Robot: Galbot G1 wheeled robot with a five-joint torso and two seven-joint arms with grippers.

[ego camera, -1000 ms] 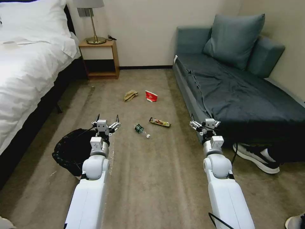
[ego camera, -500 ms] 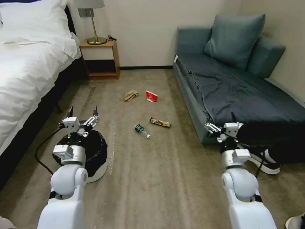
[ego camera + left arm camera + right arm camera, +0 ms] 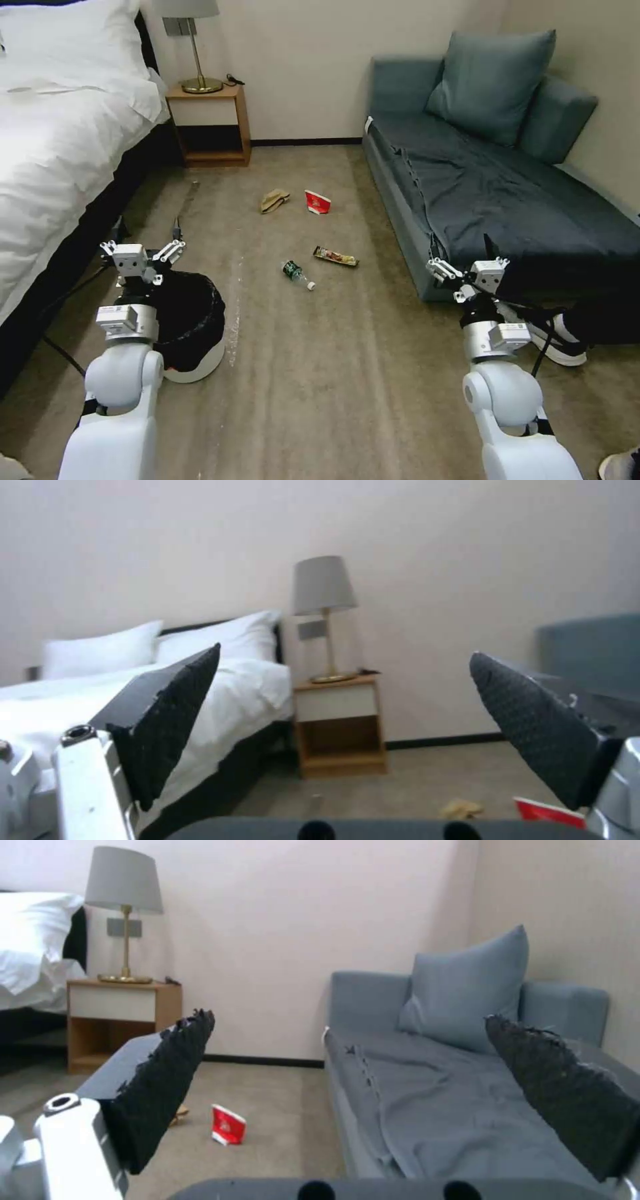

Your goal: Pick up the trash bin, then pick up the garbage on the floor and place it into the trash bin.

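**Bin not yet grasped, litter spread on the carpet**

While the left end effector [image 3: 141, 244] is held wide open and empty above the far rim of the trash bin [image 3: 193, 320], a grasp on the loose black liner alone could be made, and the bin may slip. Bottle [image 3: 297, 273], wrapper [image 3: 335, 256], paper bag [image 3: 274, 199] and cup [image 3: 317, 201] are lying well apart on beige carpet [image 3: 333, 373], between bed [image 3: 53, 147] and sofa [image 3: 507, 200]. The right end effector [image 3: 467, 263] is also open and empty, beside the sofa.

White trash bin [image 3: 200, 363] with black liner; red-and-white cup [image 3: 317, 201].
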